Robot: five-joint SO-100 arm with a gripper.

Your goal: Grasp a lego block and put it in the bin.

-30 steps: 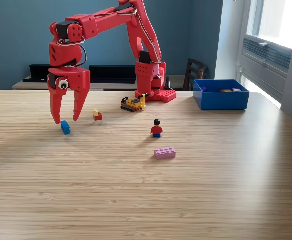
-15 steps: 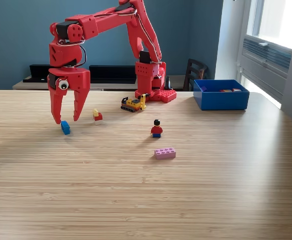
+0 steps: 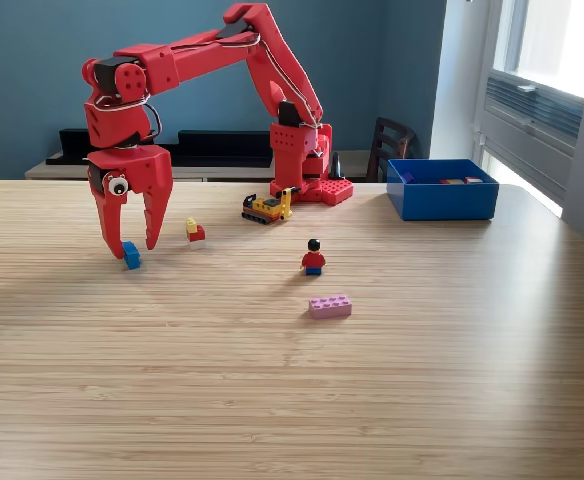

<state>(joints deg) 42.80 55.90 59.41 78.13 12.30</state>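
On the exterior view's left side of the wooden bench [image 3: 272, 400], the red arm's gripper [image 3: 132, 246] points straight down, its jaws spread apart and empty, standing on either side of a small blue lego block [image 3: 131, 255] (whether the tips touch it cannot be told). Just to that block's right lies a yellow-and-red block [image 3: 194, 231]. A toy digger [image 3: 268, 207] sits near the arm's base, a minifigure [image 3: 313, 257] stands mid-bench, and a pink brick [image 3: 330, 306] lies in front of it. The blue bin [image 3: 442, 198] rests well apart at far right, with a few pieces inside.
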